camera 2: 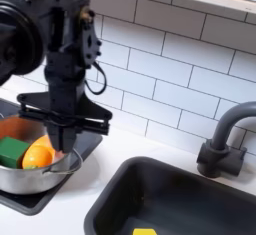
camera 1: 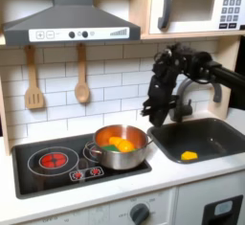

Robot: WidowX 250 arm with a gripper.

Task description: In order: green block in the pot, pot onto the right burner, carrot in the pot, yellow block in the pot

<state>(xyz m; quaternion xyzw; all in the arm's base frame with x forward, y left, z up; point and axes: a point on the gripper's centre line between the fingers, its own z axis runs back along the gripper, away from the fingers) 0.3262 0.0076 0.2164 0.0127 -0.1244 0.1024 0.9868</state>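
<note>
The silver pot (camera 1: 121, 148) (camera 2: 45, 173) stands on the stove's right burner in the first exterior view. Inside it lie the green block (camera 1: 111, 148) (camera 2: 12, 151) and the orange carrot (camera 1: 119, 142) (camera 2: 38, 157). The yellow block (camera 1: 189, 155) (camera 2: 146, 231) rests on the floor of the dark sink (camera 1: 212, 131) (camera 2: 190, 184). My black gripper (camera 1: 153, 115) (camera 2: 63, 139) hangs above the pot's sink-side rim, fingers pointing down, slightly open and holding nothing.
A dark curved faucet (camera 1: 182, 99) (camera 2: 226, 139) rises behind the sink against the tiled wall. The left burner (camera 1: 53, 159) glows red. A spatula (camera 1: 33, 80) and a wooden spoon (camera 1: 82, 76) hang on the wall under the range hood.
</note>
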